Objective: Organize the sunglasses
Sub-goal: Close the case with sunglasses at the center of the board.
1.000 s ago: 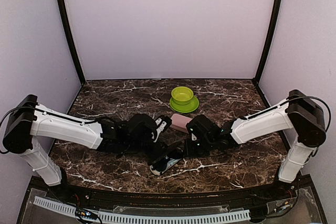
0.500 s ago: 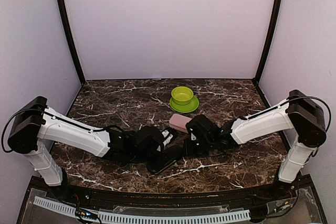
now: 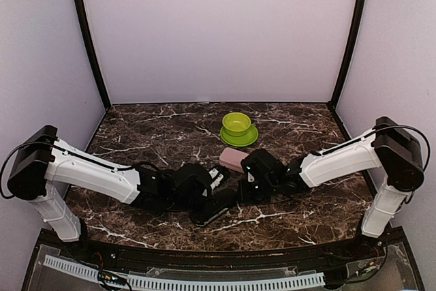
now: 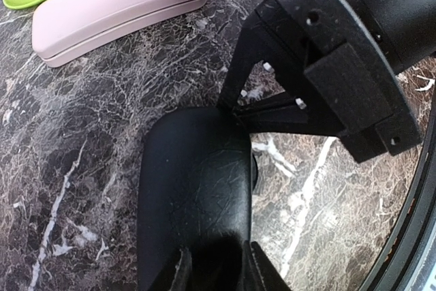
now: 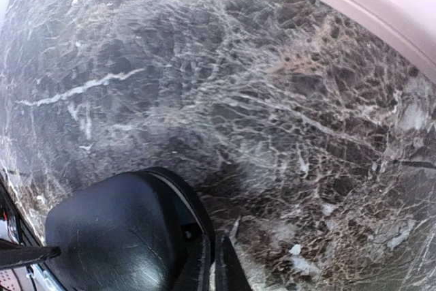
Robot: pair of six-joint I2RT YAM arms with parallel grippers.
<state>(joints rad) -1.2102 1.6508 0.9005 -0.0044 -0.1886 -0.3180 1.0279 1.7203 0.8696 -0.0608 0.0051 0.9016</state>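
Lowering since a second ago, left gripper (image 4: 216, 270) is straddling the black oblong hard case (image 4: 194, 189), now nearly closed and lying lengthwise toward the right gripper (image 5: 208, 265), which is clenched at its far rim. Left's hold: cannot tell. No sunglasses are showing, probably inside.

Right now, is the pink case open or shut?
Shut: the pink case lies flat, its lid meeting the base along one thin seam, nothing showing inside.
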